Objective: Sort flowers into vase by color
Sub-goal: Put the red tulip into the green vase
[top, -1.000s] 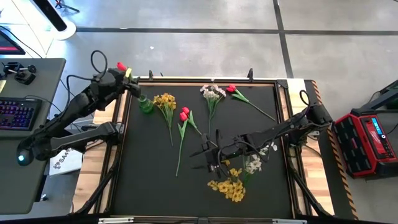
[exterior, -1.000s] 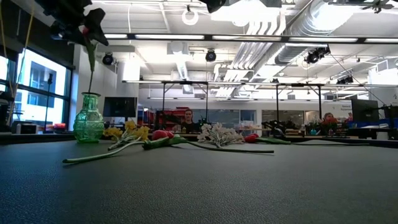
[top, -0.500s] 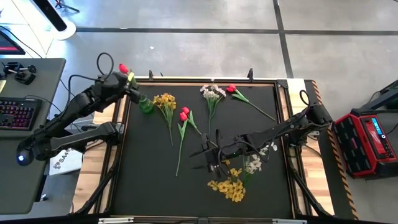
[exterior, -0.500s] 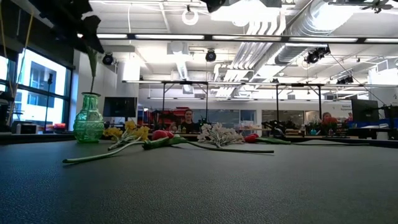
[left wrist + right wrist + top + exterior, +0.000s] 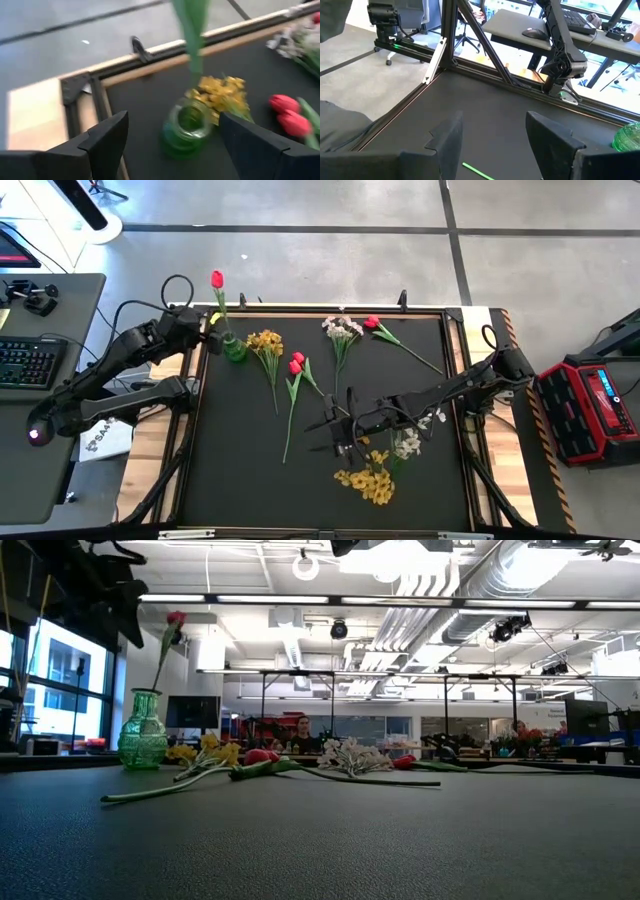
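one red tulip (image 5: 217, 279) is now left standing in the green vase (image 5: 234, 348); the left end effector (image 5: 188, 328) is drawn back, fingers apart, so a first flower is sorted.

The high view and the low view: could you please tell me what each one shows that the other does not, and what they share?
Only the high view shows the right hand open, well above the mat's middle, the yellow spray and whitish spray beside it, and the left hand open beside the vase.

Only the low view shows the room behind, with people seated far off.

Both show the green vase holding one red tulip, plus the yellow spray, paired red tulips and whitish spray lying near it.
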`<control>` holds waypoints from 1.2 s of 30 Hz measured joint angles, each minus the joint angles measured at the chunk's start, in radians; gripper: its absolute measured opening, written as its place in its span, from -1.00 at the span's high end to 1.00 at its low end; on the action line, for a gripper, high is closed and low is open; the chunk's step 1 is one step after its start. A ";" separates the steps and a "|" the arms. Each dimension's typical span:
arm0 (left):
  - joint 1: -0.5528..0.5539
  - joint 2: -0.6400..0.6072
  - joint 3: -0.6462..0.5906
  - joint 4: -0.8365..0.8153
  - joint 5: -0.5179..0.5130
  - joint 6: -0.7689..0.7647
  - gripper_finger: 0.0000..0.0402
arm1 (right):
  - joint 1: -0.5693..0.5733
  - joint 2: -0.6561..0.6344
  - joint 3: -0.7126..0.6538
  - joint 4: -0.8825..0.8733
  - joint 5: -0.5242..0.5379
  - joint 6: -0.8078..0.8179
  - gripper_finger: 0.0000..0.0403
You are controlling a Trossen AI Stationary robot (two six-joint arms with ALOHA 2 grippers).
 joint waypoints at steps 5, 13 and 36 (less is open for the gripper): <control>-0.092 -0.005 0.025 0.004 0.096 -0.054 -0.49 | -0.002 0.000 0.000 0.000 0.000 0.000 -0.01; -0.395 0.014 0.031 0.007 0.079 -0.190 -0.49 | -0.030 0.000 0.000 0.007 0.000 0.001 -0.01; -1.109 0.709 0.024 0.247 -0.196 -0.774 -0.49 | -0.067 0.000 0.000 -0.048 0.001 0.027 -0.01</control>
